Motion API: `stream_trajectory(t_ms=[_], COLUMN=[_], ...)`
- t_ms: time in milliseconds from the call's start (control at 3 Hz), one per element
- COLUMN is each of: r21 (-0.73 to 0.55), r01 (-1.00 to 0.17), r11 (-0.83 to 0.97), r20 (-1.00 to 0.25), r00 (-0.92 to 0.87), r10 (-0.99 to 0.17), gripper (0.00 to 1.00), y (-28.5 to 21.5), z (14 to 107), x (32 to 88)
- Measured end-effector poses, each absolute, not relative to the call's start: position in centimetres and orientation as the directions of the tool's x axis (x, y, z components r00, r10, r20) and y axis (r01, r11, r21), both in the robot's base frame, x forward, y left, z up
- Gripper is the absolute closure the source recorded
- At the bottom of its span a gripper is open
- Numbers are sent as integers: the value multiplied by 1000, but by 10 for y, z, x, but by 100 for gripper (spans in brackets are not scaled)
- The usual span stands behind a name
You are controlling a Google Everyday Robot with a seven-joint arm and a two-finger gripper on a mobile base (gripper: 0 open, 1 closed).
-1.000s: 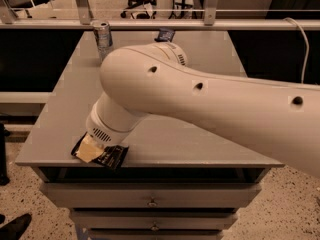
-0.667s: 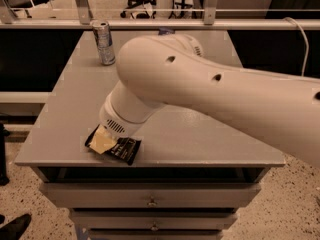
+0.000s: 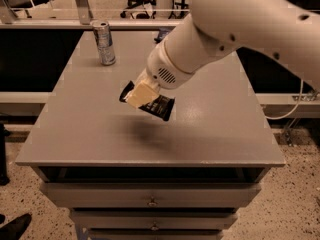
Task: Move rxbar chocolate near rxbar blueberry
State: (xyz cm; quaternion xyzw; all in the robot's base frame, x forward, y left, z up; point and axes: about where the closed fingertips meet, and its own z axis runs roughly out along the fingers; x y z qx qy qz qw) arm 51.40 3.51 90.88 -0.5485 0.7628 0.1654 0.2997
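My gripper (image 3: 139, 95) is shut on the rxbar chocolate (image 3: 159, 106), a black wrapper with white text, and holds it in the air above the middle of the grey table (image 3: 90, 134). A shadow lies on the table below it. The rxbar blueberry (image 3: 162, 34), a small dark-blue wrapper, lies at the far edge of the table, mostly hidden behind my white arm (image 3: 225, 29).
A silver drink can (image 3: 104, 42) stands upright at the far left of the table. A rail (image 3: 60, 24) runs behind the table's far edge. Drawers (image 3: 150, 201) are below the front edge. A cable (image 3: 290, 109) hangs at the right.
The gripper has lifted the rxbar chocolate off the table's front left part and carried it up and toward the far right. The arm has swung back.
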Motion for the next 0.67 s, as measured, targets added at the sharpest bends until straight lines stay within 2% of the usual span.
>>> stream_trajectory(t_ms=[333, 667], r21=[-124, -120], r01=[-936, -936], r11=[330, 331], r20=[-665, -662], r00=[-169, -173], r10=[-728, -729], gripper=[100, 100], y=[30, 31], z=[937, 934], x=[525, 524])
